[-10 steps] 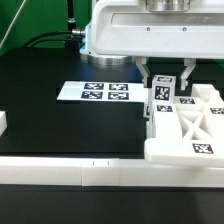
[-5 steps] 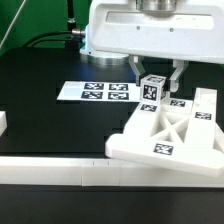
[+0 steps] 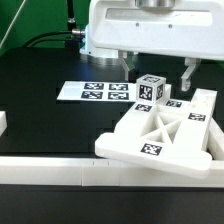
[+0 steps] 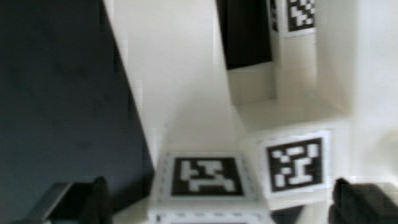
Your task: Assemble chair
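Note:
The chair's white X-braced frame lies tilted on the table at the exterior view's right, with a tag on its front edge. A small tagged leg block stands at its far side, and another white part sits at the far right. My gripper hangs over the leg block, with its dark fingers spread wide on either side and not touching it. In the wrist view the tagged block sits between the open fingers, with the frame's white bars beyond.
The marker board lies flat on the black table at the exterior view's left of the parts. A long white border rail runs along the front edge. A white block end shows at the far left.
The gripper moved toward the exterior view's left with the leg block, then spread its fingers off it. The X-braced frame swung left and forward.

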Action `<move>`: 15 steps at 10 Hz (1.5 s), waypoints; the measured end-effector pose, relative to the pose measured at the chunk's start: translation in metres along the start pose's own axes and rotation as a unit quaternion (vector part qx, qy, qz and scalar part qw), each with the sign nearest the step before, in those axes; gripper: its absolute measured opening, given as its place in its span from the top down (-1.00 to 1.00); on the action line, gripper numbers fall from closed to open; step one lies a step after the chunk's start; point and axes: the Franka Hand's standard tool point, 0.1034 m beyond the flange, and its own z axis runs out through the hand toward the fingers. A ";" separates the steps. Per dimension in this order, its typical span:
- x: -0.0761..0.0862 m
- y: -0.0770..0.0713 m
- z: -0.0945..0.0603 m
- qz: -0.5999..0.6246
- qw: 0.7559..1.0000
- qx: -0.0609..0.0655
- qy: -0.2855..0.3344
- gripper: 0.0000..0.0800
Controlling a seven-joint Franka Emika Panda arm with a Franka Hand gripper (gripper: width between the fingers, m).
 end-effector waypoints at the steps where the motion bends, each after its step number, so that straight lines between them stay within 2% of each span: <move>1: -0.005 0.002 -0.003 -0.043 0.999 0.001 -0.002 -0.61; 2: -0.011 0.005 -0.006 -0.065 0.998 0.002 -0.004 -0.62; 7: -0.011 0.005 -0.004 -0.063 0.998 0.002 -0.005 -0.62; 8: -0.018 0.007 -0.009 -0.076 0.997 0.006 -0.005 -0.62; 9: -0.035 0.010 -0.014 -0.096 0.995 0.012 -0.002 -0.62; 10: -0.056 0.015 -0.013 -0.118 0.993 0.018 0.004 -0.62; 11: -0.076 0.017 -0.007 -0.102 0.994 0.023 0.010 -0.62; 12: -0.099 0.016 0.004 -0.087 0.996 0.024 0.015 -0.62; 14: -0.093 0.016 0.001 -0.098 0.995 0.022 0.011 -0.62; 15: -0.095 0.016 0.003 -0.099 0.995 0.022 0.009 -0.62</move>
